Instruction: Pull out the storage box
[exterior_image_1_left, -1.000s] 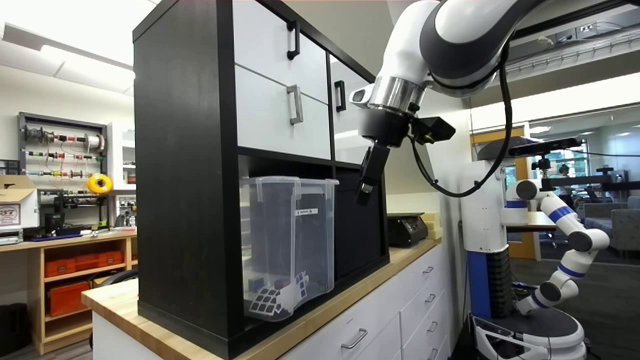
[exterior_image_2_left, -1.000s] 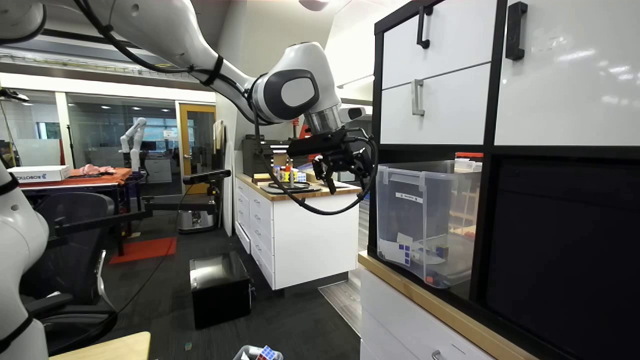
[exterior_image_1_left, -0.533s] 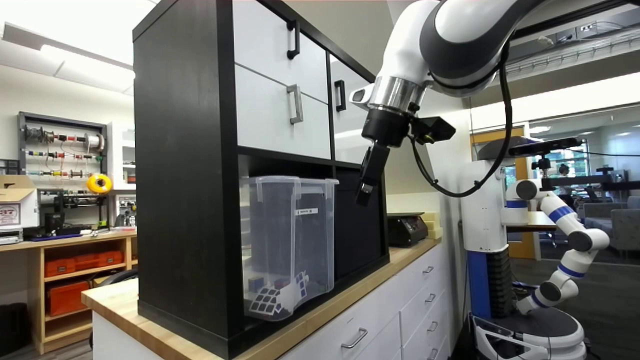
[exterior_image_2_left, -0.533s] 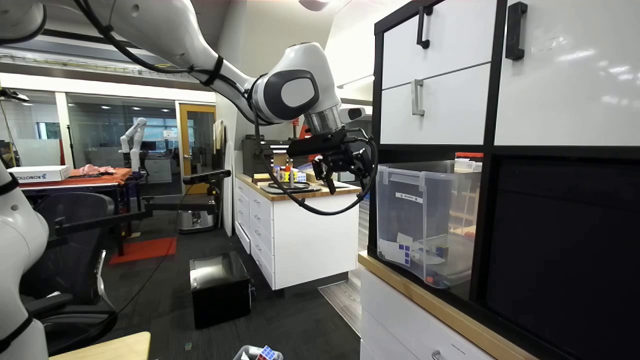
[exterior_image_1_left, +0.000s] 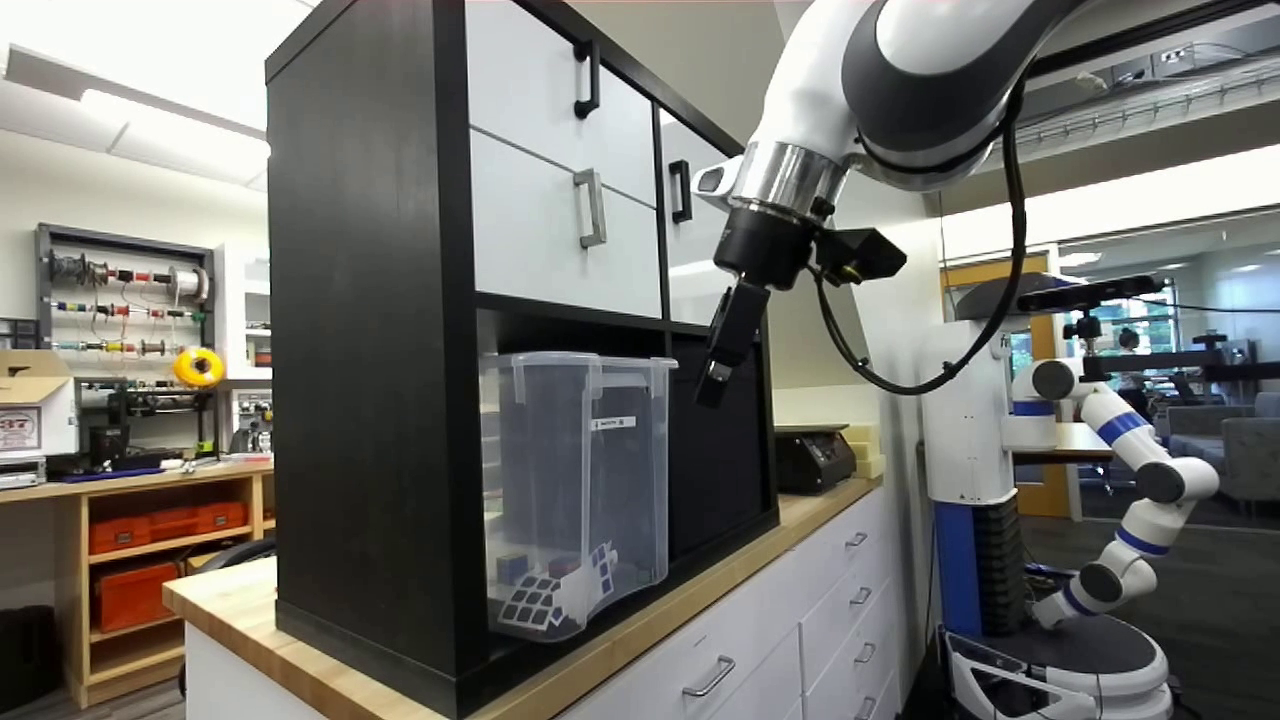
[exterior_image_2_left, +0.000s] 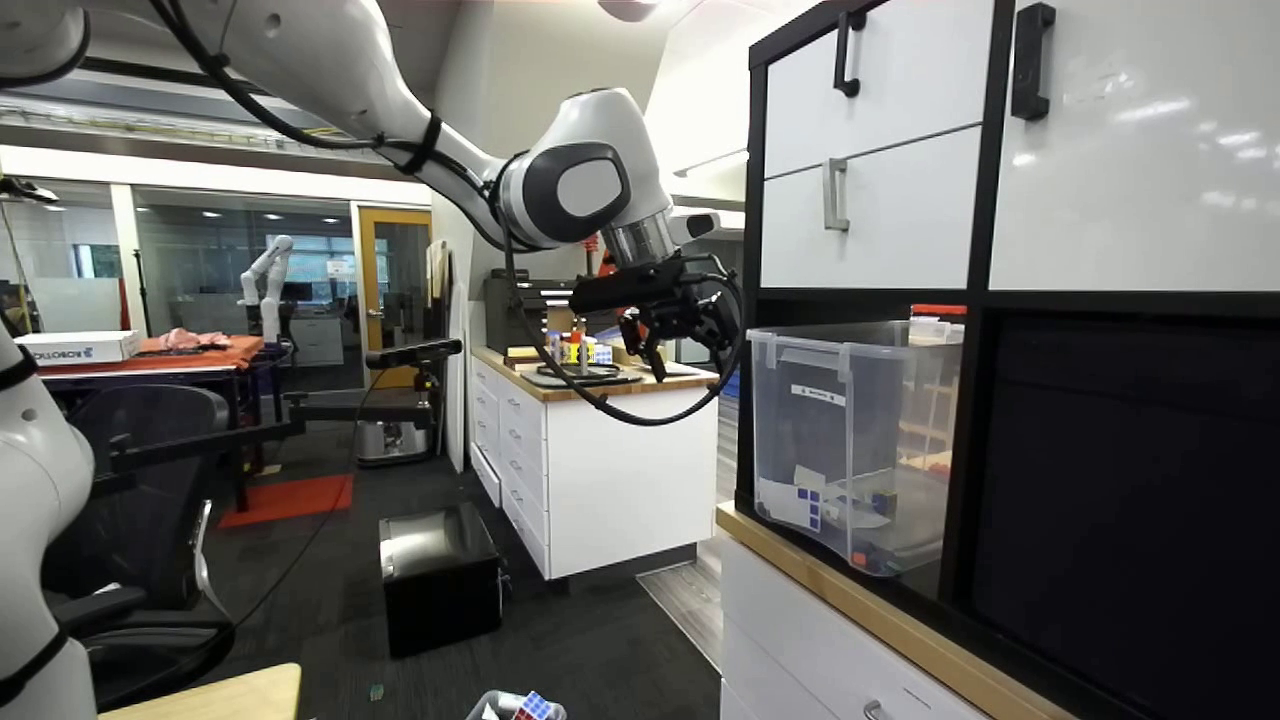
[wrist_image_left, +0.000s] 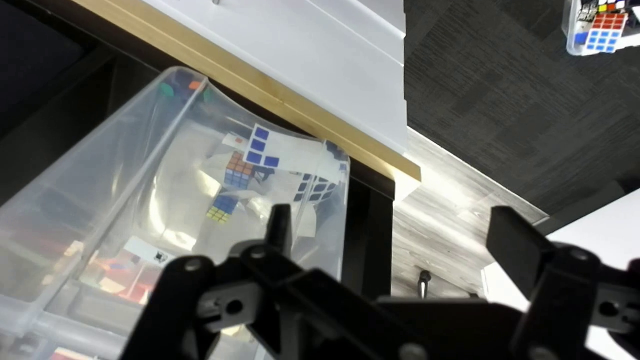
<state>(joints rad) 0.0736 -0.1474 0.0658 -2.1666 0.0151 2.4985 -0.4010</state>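
The storage box is a large translucent plastic bin with a rimmed top. It sits in an open lower compartment of the black-framed cabinet and shows in both exterior views (exterior_image_1_left: 545, 450) (exterior_image_2_left: 815, 435). Puzzle cubes and paper lie in its bottom in the wrist view (wrist_image_left: 65, 175). My gripper (exterior_image_1_left: 709, 388) hangs in front of the cabinet, near the height of the box rim, apart from the box. It also shows in an exterior view (exterior_image_2_left: 690, 368). In the wrist view the gripper (wrist_image_left: 390, 214) has its fingers wide apart with nothing between them.
The black cabinet frame (exterior_image_1_left: 365, 350) surrounds the box. White doors with handles (exterior_image_1_left: 590, 208) are above it. A wooden counter edge (exterior_image_2_left: 850, 585) and white drawers (exterior_image_1_left: 770, 590) are below. A black compartment front (exterior_image_2_left: 1125, 480) is beside the box. A black block (exterior_image_2_left: 440, 580) stands on the floor.
My gripper has shifted slightly left in both exterior views. Its fingers stay apart. The box has not moved.
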